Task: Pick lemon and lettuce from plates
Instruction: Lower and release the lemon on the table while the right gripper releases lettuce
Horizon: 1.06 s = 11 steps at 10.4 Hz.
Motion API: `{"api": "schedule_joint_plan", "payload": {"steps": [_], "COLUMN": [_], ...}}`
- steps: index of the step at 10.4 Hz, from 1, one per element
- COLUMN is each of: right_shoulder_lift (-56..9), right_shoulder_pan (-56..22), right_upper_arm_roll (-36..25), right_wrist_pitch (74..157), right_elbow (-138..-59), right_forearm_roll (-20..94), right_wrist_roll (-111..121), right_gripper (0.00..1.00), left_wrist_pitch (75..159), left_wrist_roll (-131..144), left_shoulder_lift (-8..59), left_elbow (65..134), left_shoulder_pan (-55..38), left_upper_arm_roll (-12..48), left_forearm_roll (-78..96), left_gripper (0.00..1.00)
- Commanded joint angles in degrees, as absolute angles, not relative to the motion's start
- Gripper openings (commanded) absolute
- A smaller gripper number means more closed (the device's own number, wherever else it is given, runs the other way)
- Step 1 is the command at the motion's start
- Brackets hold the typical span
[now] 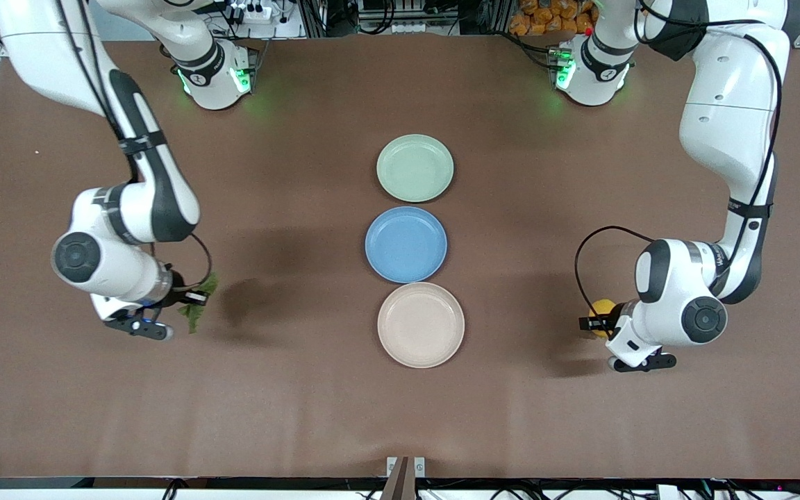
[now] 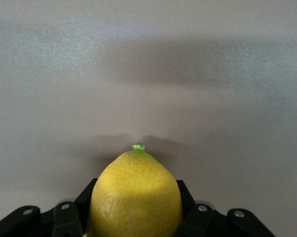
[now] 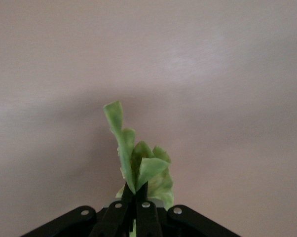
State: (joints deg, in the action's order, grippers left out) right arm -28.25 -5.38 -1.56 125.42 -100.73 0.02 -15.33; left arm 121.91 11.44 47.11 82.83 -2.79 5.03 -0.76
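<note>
From the front view, three round shallow plates sit in a line down the middle of the brown tabletop (image 1: pixel 400 417): a pale green plate (image 1: pixel 414 168) farthest from the camera, a blue plate (image 1: pixel 405 244) in the middle, and a pinkish cream plate (image 1: pixel 421 324) nearest. All three are bare. The right hand (image 1: pixel 179 300) hangs over open tabletop toward the right arm's end, well apart from the plates, with the crinkled dark green lettuce leaf (image 1: pixel 198 309) dangling from it. The left hand (image 1: pixel 593 323) is over the tabletop toward the left arm's end, with the small bright yellow lemon (image 1: pixel 604 310) showing at its tip.

In the left wrist view, the left hand (image 2: pixel 136 217) is clamped on the lemon (image 2: pixel 136 195) — dark fingers (image 2: pixel 188 217) press both flanks, the green-tipped point facing away, only plain tabletop beneath.

In the right wrist view, the right hand (image 3: pixel 134 205) has its fingers (image 3: pixel 147 215) drawn together on the base of the lettuce (image 3: pixel 141 170), which stands up in folds above them.

Judging by this, the picking itself looks done — both items are off their plates and carried clear. What is left, if anything, seems to be setting them down somewhere.
</note>
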Motion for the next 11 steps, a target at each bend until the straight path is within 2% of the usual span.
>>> {"api": "schedule_joint_plan", "payload": {"steps": [1,2,3,4,5,6,7,8,11], "right_shoulder_lift": [-25.93,-25.67,-25.66,-25.93,-26.1,-26.19,-26.19,-26.02,-25.32], "right_shoulder_pan": [-1.77,-0.54,0.78,2.01,2.8,2.9,2.99,3.34,5.27], "right_upper_arm_roll": [-0.88,-0.79,-0.79,-0.7,-0.7,-0.62,-0.62,-0.62,-0.53], "right_wrist_pitch": [123.84,123.66,123.14,121.66,121.64,121.99,121.99,121.99,121.56], "right_elbow": [-101.51,-100.99,-99.86,-98.71,-98.61,-98.7,-98.7,-98.88,-98.97], "right_forearm_roll": [-5.43,-5.45,-5.45,-4.84,-4.75,-4.75,-4.75,-4.14,1.38], "right_wrist_roll": [-11.0,-8.81,-6.61,-4.5,-3.7,-3.6,-3.69,-3.52,1.91], "right_gripper": [0.0,0.01,0.01,0.05,0.11,0.3,0.76,1.0,1.0], "left_wrist_pitch": [124.89,125.07,125.07,124.89,124.81,124.28,122.45,120.0,115.15], "left_wrist_roll": [12.92,12.83,12.75,12.4,12.39,12.48,12.39,12.31,12.3], "left_shoulder_lift": [47.46,47.63,47.64,47.38,47.03,46.06,44.58,42.91,38.6], "left_elbow": [84.64,84.73,84.73,84.73,84.55,84.29,84.11,83.85,83.76], "left_shoulder_pan": [-2.64,-2.64,-2.64,-2.38,-2.29,-2.02,-1.67,-1.67,-0.27], "left_upper_arm_roll": [5.36,5.36,5.36,5.36,5.71,5.89,5.98,6.06,7.46], "left_forearm_roll": [-2.46,-3.16,-4.03,-5.09,-7.19,-8.6,-8.7,-8.79,-8.0], "left_gripper": [0.4,0.41,0.56,1.0,1.0,1.0,1.0,1.0,1.0]}}
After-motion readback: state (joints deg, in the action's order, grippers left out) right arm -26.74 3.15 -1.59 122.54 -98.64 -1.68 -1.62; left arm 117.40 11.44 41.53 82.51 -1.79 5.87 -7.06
